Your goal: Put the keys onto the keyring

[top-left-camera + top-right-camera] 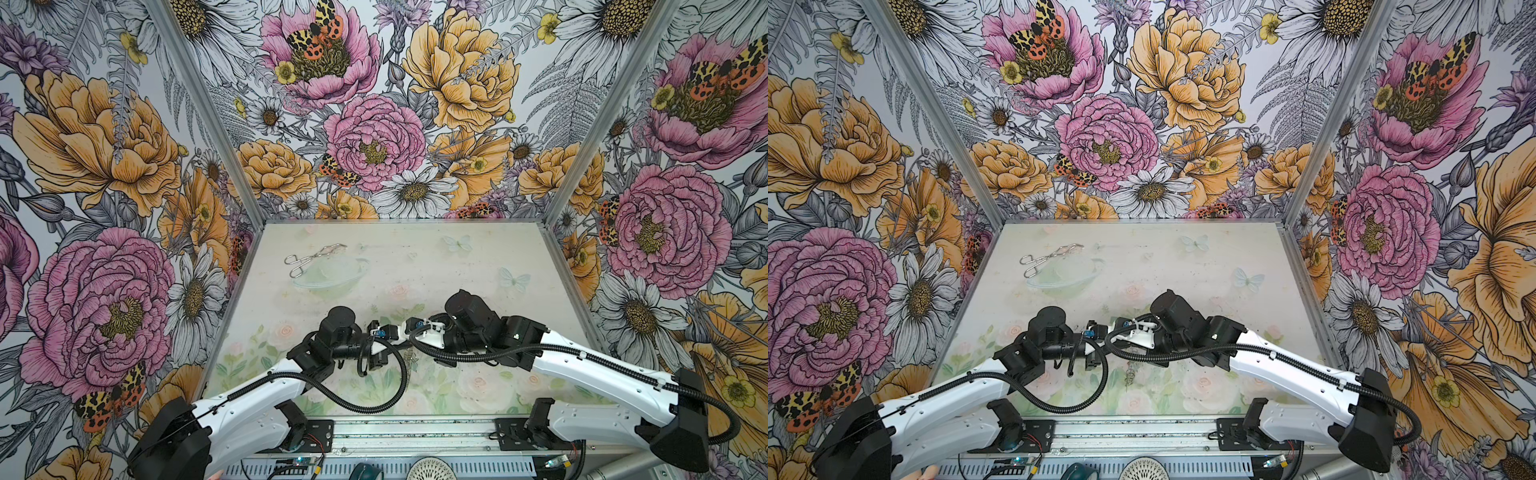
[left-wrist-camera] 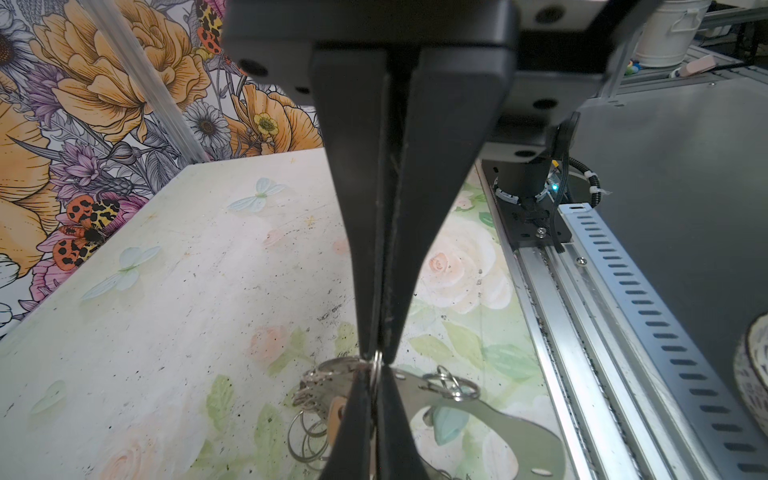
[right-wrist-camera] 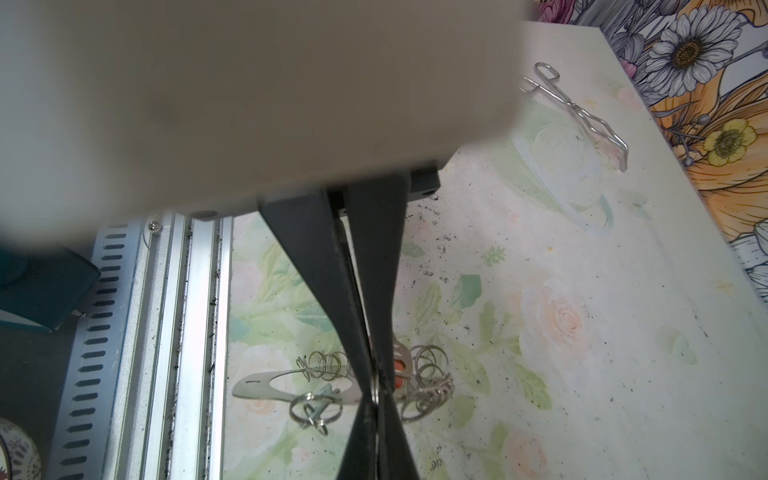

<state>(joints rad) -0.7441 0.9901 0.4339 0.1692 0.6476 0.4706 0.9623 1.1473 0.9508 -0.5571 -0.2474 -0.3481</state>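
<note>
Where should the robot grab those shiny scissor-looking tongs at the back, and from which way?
Grip the tongs at their narrow middle, where the two arms cross, coming straight down. They lie flat on the table, so a sideways reach would likely just push them; the finger loops and tips spread wider.

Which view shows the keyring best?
The right wrist view: the keyring is almost whole in frame, its flat hoop and small rings sharp, only the middle hidden behind the gripper fingers. The left wrist view shows it nearer but cut by the frame edge. In both top views it is a tiny glint.
</note>
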